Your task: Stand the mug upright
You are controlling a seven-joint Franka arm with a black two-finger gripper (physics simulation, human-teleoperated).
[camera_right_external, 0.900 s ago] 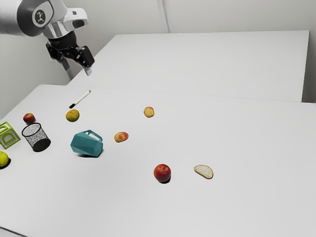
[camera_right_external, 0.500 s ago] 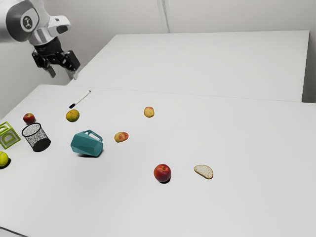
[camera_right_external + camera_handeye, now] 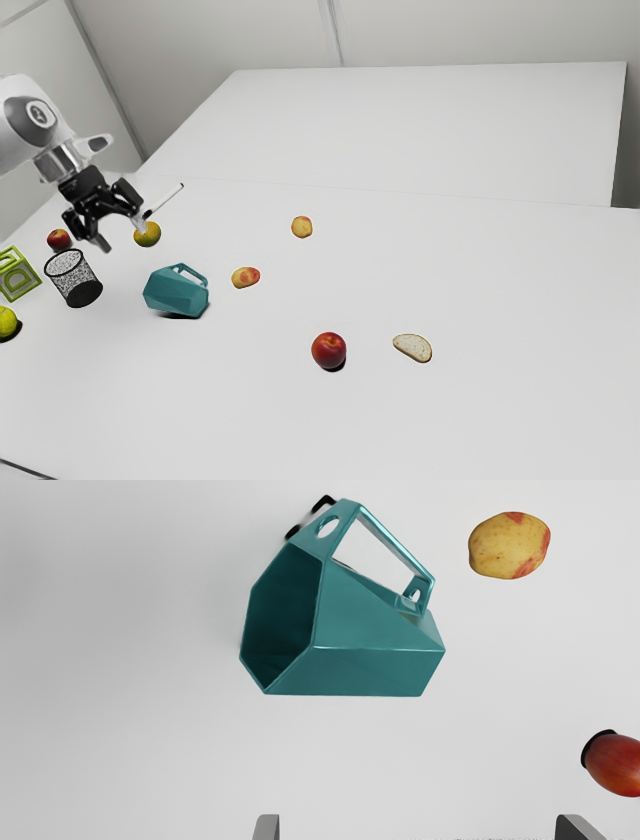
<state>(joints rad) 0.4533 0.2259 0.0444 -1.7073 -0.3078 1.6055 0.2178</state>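
Note:
My gripper (image 3: 122, 240) hangs above the table near the mesh cup, on the exterior view's left of the mug, touching nothing. In the wrist view the gripper (image 3: 417, 827) stands open, its two fingertips wide apart with nothing held between them. The teal faceted mug (image 3: 177, 292) lies on its side on the table. Seen from the hand, the mug (image 3: 370, 650) shows its dark hollow mouth at one end and its angular handle along the side facing away from the fingertips.
Around the mug are a mesh cup (image 3: 75, 279), a green-yellow fruit (image 3: 148, 234), a marker (image 3: 163, 201) and a red-yellow potato (image 3: 245, 277). Farther off lie a red fruit (image 3: 329, 350), a bread slice (image 3: 412, 347), a yellow fruit (image 3: 302, 227), a green block (image 3: 17, 275) and a tennis ball (image 3: 6, 322).
The arm has come down and toward the exterior view's left, bringing my open gripper lower, close to the mesh cup. The mug and the other objects have stayed where they were.

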